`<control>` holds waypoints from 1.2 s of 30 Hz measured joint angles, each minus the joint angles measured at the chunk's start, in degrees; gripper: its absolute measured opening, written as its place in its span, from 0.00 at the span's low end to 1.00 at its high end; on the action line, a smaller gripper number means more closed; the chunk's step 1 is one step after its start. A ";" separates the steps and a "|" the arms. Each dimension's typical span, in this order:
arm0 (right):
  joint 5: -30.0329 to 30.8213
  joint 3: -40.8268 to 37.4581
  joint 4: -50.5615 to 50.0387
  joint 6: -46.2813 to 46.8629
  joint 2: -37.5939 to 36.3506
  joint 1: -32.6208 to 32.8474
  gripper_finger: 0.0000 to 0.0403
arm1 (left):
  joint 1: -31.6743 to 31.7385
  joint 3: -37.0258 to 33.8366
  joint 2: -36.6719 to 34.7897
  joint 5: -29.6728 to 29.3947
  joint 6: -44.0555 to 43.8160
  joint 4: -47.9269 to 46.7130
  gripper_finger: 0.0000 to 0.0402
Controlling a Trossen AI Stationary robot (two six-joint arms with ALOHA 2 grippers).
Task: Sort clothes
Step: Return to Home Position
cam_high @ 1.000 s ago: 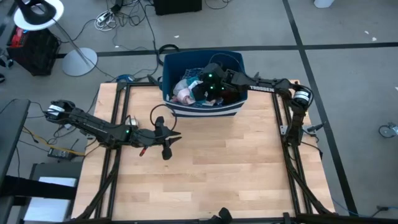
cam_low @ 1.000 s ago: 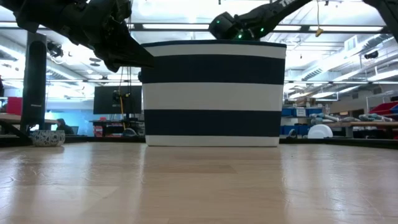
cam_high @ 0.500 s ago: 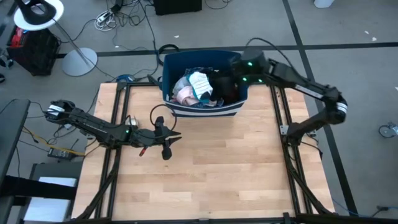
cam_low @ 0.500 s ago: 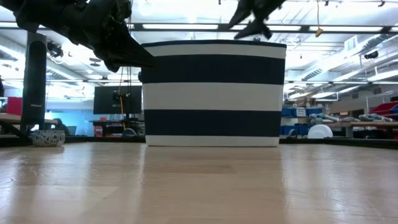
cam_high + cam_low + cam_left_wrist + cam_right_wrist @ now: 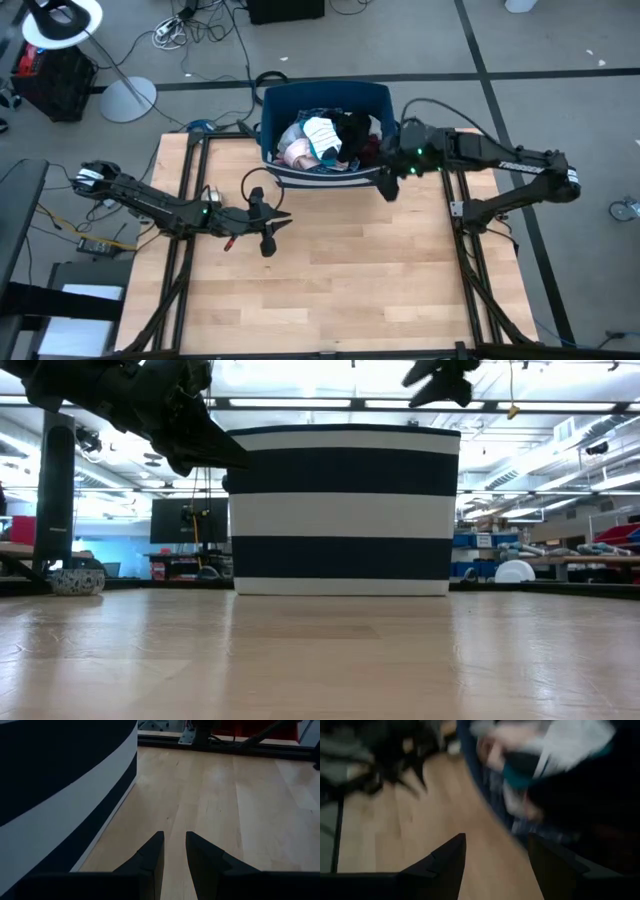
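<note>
The right end effector (image 5: 386, 186), half open and empty by the bin (image 5: 327, 172), should reach back in and pinch just one of the clothes (image 5: 318, 138) from the top.

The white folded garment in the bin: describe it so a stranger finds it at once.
Find the navy-and-white striped bin at the table's far edge. On the clothes inside lies a white garment, between a pink piece and black fabric; it is the palest item there.

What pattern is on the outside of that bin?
Navy and white horizontal stripes on the bin, best in the low view.
</note>
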 joint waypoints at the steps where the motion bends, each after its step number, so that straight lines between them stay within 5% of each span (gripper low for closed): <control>1: 0.00 -0.67 -1.45 0.21 -0.53 1.18 0.53 | 0.00 0.00 0.00 0.00 0.00 0.02 0.21; 15: 0.04 -12.87 -13.86 5.84 -1.45 10.27 0.53 | 0.00 0.00 -0.02 -0.05 0.12 -1.11 0.21; 23: 1.16 -30.75 7.93 7.59 -6.07 12.65 0.53 | -0.03 -0.41 -0.02 -0.04 1.58 -2.22 0.21; 28: 1.10 -40.30 19.14 8.13 -11.69 12.87 0.53 | 0.00 -8.87 -0.07 -0.04 3.23 11.70 0.21; 36: 1.17 -48.11 22.46 10.65 -23.19 14.33 0.53 | 2.41 -21.52 -6.58 0.40 4.87 26.59 0.21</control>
